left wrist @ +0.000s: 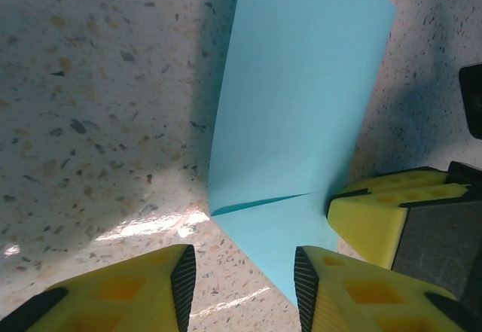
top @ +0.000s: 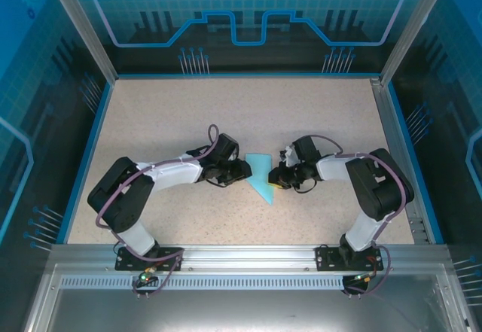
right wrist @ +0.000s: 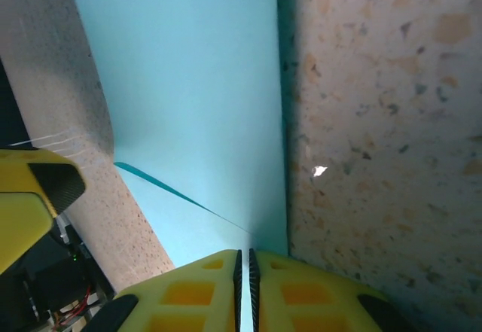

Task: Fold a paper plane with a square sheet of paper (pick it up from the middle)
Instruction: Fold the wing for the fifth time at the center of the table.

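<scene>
Light-turquoise paper (top: 260,175), folded into a pointed shape with one diagonal crease, lies at the middle of the speckled worktop (top: 188,121), between my two hands; my left hand (left wrist: 242,279) is spread, with the paper's left edge by its yellow fingers; my right hand (right wrist: 245,268) is slightly open, at the paper's edge.

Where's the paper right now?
In the top view, the folded paper lies on the table, between the two grippers: the right gripper is at its right edge, and the open left gripper sits at its left.
</scene>
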Controlling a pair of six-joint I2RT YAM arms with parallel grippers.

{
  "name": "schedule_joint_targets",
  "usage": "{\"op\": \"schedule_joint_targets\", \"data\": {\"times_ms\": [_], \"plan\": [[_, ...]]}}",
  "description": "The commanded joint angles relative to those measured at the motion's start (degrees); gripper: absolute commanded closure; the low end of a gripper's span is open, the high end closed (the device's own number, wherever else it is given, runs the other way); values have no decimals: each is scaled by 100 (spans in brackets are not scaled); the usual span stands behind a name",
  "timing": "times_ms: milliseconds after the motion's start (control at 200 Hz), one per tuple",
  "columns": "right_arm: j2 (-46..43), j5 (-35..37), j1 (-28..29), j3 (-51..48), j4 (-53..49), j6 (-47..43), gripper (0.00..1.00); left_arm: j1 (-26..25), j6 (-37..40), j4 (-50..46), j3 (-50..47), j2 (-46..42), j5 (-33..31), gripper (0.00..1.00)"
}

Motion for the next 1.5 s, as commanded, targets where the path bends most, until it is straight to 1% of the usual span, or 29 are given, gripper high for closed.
{"op": "schedule_joint_targets", "data": {"times_ms": [0,270,525,610,785,1010,1140,1195,1265,1385,1435,1495], "plan": [[247,-129,-176,-255,425,66,85,35,-171,159,161,108,290,57],[402,-132,-275,-455,643,115,85,34,-479,557,178,425,589,56],[412,-75,-288,-476,627,114,85,34,-600,632,213,623,572,56],[432,-77,-288,-473,626,100,85,35,-625,768,204,679,635,57],[427,-33,-289,-432,584,87,84,38,-630,1184,186,732,869,69],[189,-13,-283,-216,356,32,82,34,-448,1060,176,602,800,86],[-206,95,-225,-9,-15,-119,77,39,-415,1047,101,509,748,91],[-448,281,-158,90,-262,-236,75,30,-414,1021,103,454,730,93],[-819,682,-23,186,-674,-414,72,26,-423,1034,98,427,730,96],[-1478,1715,315,188,-1170,-742,68,26,-446,991,142,429,730,96],[-1708,2278,577,169,-1367,-911,67,26,-472,976,162,438,734,97],[-1970,2995,1028,107,-1474,-1165,65,30,-517,983,167,435,751,97]]}}
